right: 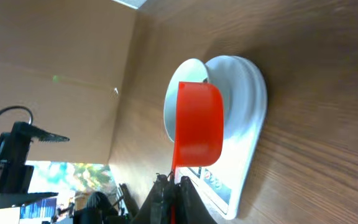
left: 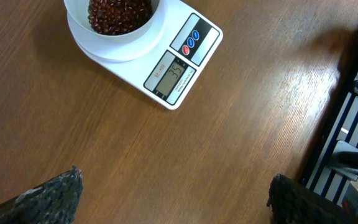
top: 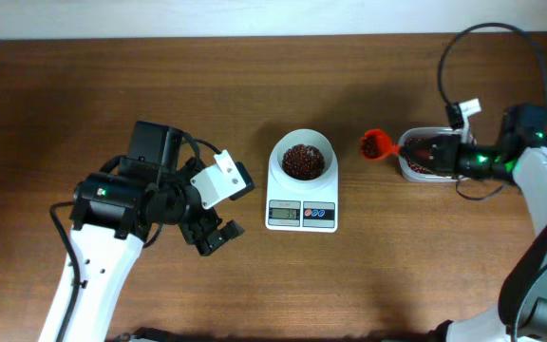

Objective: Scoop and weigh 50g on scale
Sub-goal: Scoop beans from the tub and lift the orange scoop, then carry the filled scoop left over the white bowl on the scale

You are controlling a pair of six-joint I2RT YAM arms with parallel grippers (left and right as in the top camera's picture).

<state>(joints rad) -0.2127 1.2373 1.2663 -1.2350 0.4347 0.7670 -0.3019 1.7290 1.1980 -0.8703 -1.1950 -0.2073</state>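
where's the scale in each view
overhead: scale in the middle of the table.
left wrist: top, left of centre, cut by the edge.
right wrist: centre-right, behind the red scoop.
shared landmark: its white bowl.

scale (top: 302,211): white, flat on table | beans (top: 304,161): red-brown heap in its bowl (top: 284,155)

Overhead: straight down, far, whole desk (top: 84,95). Left wrist: close, angled down, scale (left: 178,70) upper left. Right wrist: low, rolled sideways, same scale centre.
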